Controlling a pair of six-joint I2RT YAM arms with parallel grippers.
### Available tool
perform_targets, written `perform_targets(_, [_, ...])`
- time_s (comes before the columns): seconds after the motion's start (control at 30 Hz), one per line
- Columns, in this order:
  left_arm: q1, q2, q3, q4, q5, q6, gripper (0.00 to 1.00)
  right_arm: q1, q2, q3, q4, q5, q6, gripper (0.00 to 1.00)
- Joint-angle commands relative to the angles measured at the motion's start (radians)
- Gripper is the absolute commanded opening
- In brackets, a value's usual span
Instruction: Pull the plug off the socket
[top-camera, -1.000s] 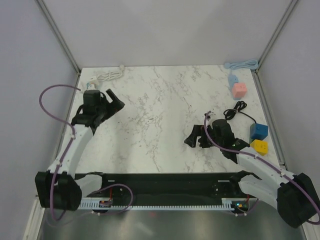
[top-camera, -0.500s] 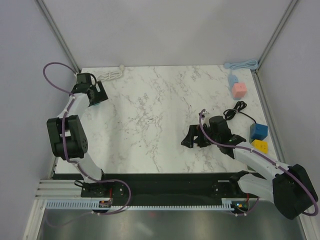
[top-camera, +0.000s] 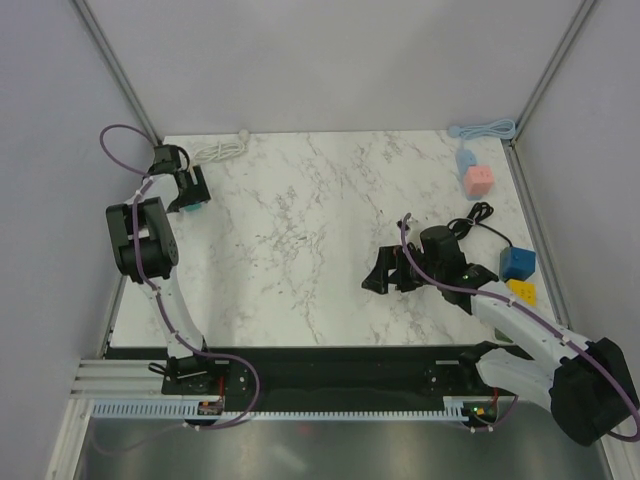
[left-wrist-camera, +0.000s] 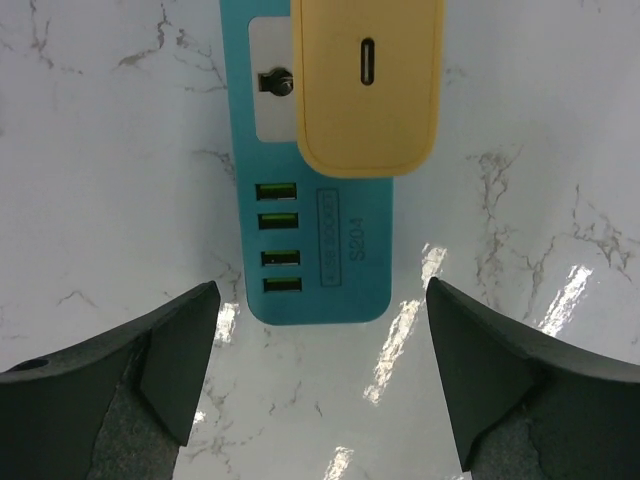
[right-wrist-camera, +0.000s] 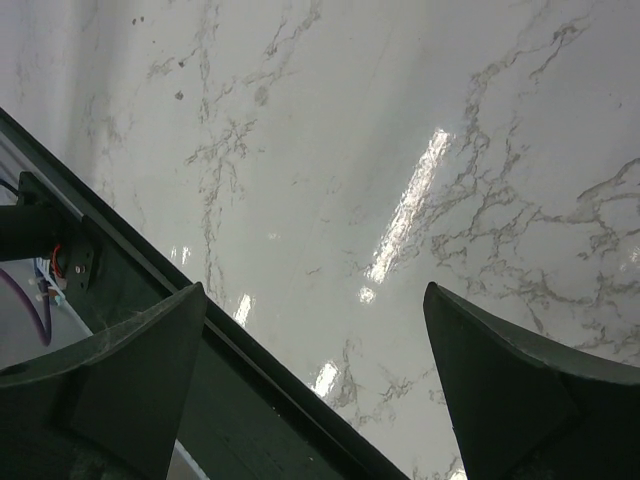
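Left wrist: left hand (left-wrist-camera: 320, 287) spread clear of socket (left-wrist-camera: 345, 255) edges, plug (left-wrist-camera: 368, 85) beyond.

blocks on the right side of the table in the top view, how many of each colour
pink block: 1
dark blue block: 1
yellow block: 1
total: 3

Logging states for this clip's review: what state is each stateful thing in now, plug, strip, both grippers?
yellow plug: plugged into the strip, not yet pulled.
teal power strip: flat on the table, USB ports empty.
left gripper: open, over the strip, touching nothing.
right gripper: open, empty.
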Motion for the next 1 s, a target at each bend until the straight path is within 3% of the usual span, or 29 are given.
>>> perform_targets(0.0, [0.013,0.034,0.079,0.026,0.035,0.066,0.91,0.002,-0.002,0.071,-0.029,-0.003,-0.030,0.98])
perform_targets(0.2, [0.013,0.077,0.142,0.018,0.039,0.068,0.83,0.002,0.001,0.078,-0.034,0.022,0.006,0.98])
perform_targets(0.37, [0.013,0.100,0.170,0.003,0.049,0.053,0.70,0.002,-0.021,0.077,-0.043,0.017,0.035,0.98])
perform_targets(0.5, [0.011,0.111,0.188,-0.026,0.043,0.048,0.46,0.002,-0.056,0.077,-0.060,0.040,0.052,0.98])
perform_targets(0.8, [0.008,0.054,0.148,-0.068,0.065,-0.013,0.09,0.002,-0.123,0.064,-0.084,0.046,0.072,0.98])
perform_targets(0.87, [0.005,0.023,0.112,-0.077,0.066,-0.039,0.02,0.002,-0.128,0.064,-0.090,0.046,0.069,0.98])
perform_targets(0.97, [-0.007,-0.043,0.044,-0.076,0.071,-0.092,0.02,0.002,-0.137,0.060,-0.095,0.053,0.066,0.98])
